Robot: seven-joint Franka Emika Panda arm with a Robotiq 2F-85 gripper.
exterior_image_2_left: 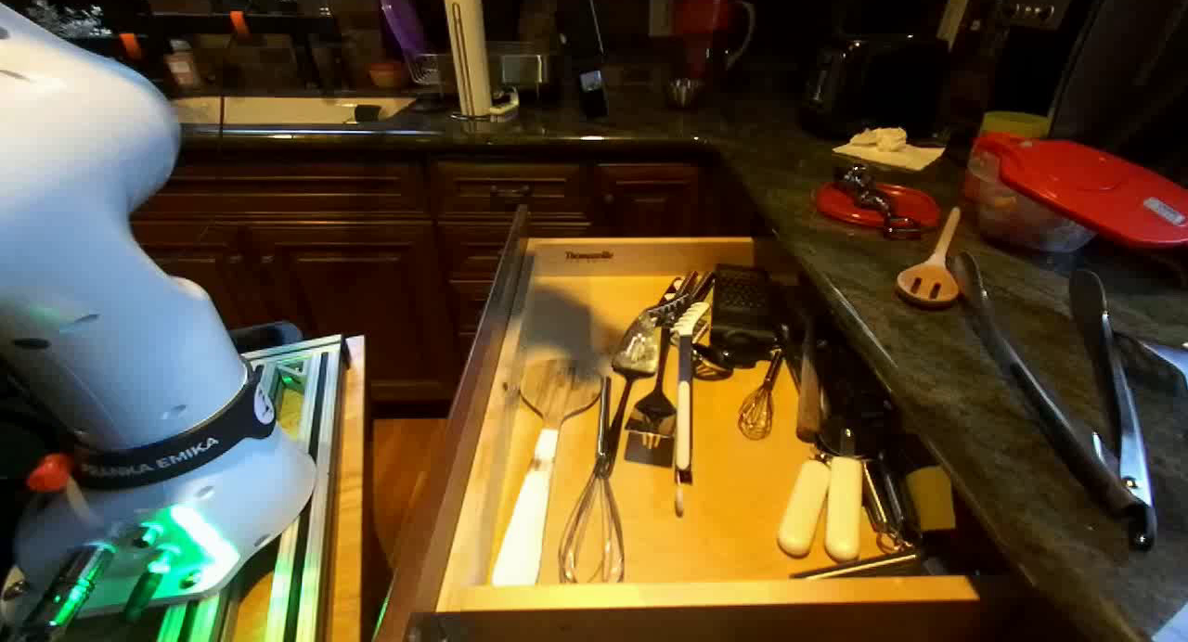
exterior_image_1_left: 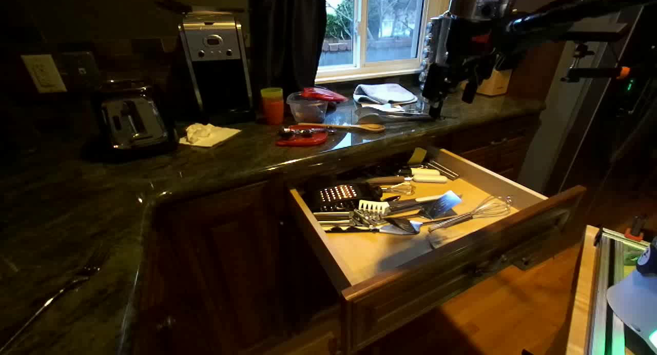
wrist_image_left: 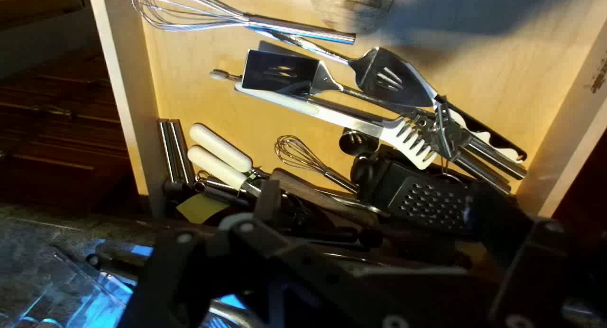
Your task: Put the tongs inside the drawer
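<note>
The tongs (exterior_image_2_left: 1039,405) lie on the dark counter, two long silvery-dark arms spread apart and joined at one end. They also show in an exterior view (exterior_image_1_left: 410,116) as a thin dark-grey shape. The drawer (exterior_image_2_left: 705,594) is pulled open, pale wood inside; its dark brown front (exterior_image_1_left: 462,262) faces the floor side. My gripper (exterior_image_1_left: 451,101) hangs near the tongs' right end there; its height above them is unclear. In the wrist view the gripper (wrist_image_left: 373,207) is open, fingers wide apart with nothing between them. A silvery curved piece at that view's bottom is too covered to identify.
The drawer holds a whisk (wrist_image_left: 303,29), a black grater (wrist_image_left: 429,202), spatulas and several other utensils. On the counter are a wooden spoon (exterior_image_2_left: 928,282), a red lid (exterior_image_2_left: 1104,187) on a container, a folded cloth (exterior_image_1_left: 385,93) and an orange cup (exterior_image_1_left: 272,109).
</note>
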